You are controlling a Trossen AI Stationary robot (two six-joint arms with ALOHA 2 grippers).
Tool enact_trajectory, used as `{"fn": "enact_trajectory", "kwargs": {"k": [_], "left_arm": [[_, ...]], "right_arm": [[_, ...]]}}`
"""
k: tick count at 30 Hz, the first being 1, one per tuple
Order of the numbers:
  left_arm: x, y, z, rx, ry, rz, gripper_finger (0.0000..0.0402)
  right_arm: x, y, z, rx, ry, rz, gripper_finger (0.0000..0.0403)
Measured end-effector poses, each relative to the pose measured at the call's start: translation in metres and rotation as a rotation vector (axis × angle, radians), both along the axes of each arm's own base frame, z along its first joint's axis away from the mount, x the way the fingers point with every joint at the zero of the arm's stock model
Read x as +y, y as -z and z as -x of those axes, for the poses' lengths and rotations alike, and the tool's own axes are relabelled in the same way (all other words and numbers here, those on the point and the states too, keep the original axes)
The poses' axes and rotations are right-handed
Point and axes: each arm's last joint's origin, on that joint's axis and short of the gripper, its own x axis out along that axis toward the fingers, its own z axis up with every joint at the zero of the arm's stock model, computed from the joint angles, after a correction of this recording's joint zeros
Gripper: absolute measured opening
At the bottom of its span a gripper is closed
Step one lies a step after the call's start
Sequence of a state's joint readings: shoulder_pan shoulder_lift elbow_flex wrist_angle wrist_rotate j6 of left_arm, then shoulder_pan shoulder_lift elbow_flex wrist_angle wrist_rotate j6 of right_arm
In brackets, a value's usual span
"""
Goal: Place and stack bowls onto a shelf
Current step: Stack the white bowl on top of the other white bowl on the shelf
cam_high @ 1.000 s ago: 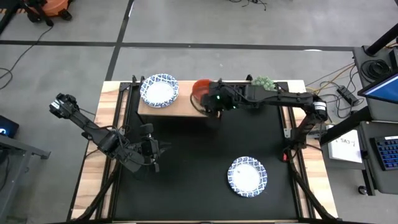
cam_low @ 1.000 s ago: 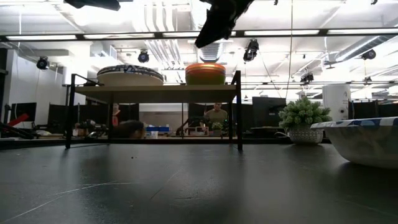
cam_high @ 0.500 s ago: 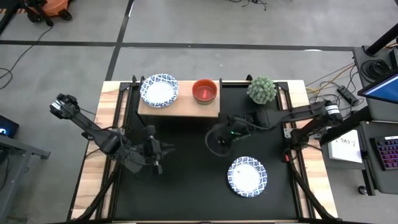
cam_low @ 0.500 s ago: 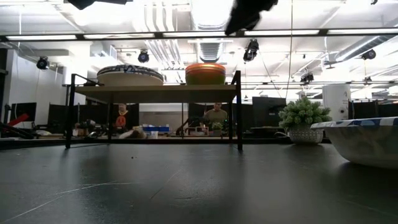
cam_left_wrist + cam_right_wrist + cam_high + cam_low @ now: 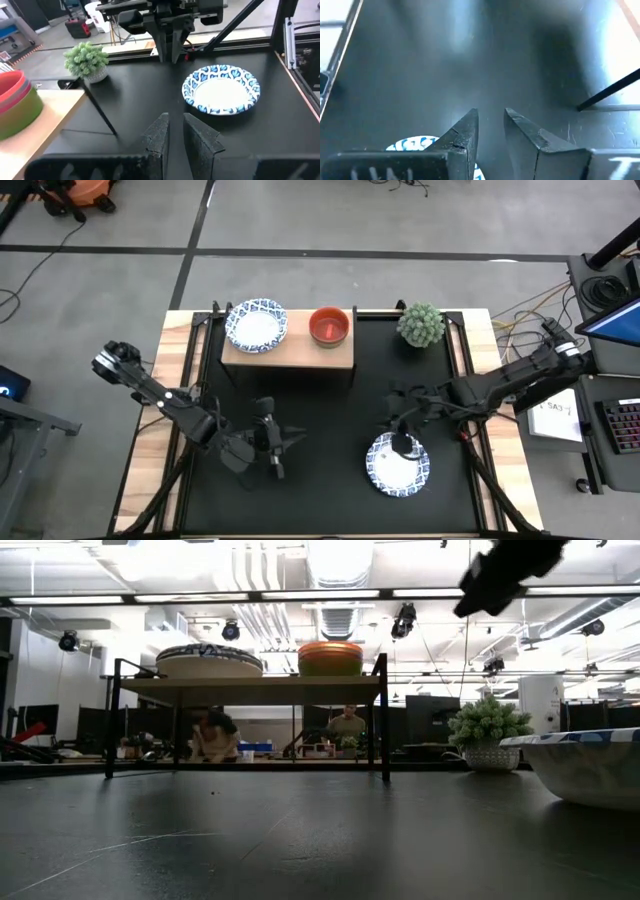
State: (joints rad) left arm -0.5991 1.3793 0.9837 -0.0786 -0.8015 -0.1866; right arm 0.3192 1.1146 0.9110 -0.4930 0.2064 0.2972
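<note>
Right gripper [image 5: 402,423], fingers narrowly parted, empty, hovers just beside shelf-side rim of patterned bowl [image 5: 397,463] near tabletop's front-right corner. Left gripper [image 5: 277,442], narrow gap, empty, farther off. Shelf [image 5: 288,351] at back edge.

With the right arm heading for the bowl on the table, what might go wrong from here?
1. The right hand hangs by the patterned bowl's shelf-side rim; a shallow rim pinch may slip.
2. The shelf already holds a patterned stack and coloured bowls; carrying across could knock them.
</note>
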Motion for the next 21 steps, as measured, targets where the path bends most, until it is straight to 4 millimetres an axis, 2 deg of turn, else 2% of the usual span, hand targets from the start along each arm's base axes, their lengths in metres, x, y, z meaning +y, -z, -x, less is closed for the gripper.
{"fn": "enact_trajectory", "kwargs": {"k": [4, 8, 14, 21], "left_arm": [[-0.004, 0.001, -0.022, -0.005, -0.026, -0.005, 0.0037], [-0.003, 0.008, -0.044, 0.01, -0.065, -0.006, 0.0042], [-0.003, 0.019, -0.08, 0.034, -0.075, 0.011, 0.008], [-0.009, 0.038, -0.119, 0.067, -0.103, -0.009, 0.0124]], "right_arm": [[0.0, 0.007, 0.017, -0.106, 0.018, 0.027, 0.0078], [-0.002, 0.006, 0.027, -0.256, -0.036, 0.062, 0.0077], [-0.006, -0.001, 0.038, -0.46, -0.101, 0.126, 0.0084], [-0.005, 0.005, 0.043, -0.595, -0.203, 0.178, 0.0082]]}}
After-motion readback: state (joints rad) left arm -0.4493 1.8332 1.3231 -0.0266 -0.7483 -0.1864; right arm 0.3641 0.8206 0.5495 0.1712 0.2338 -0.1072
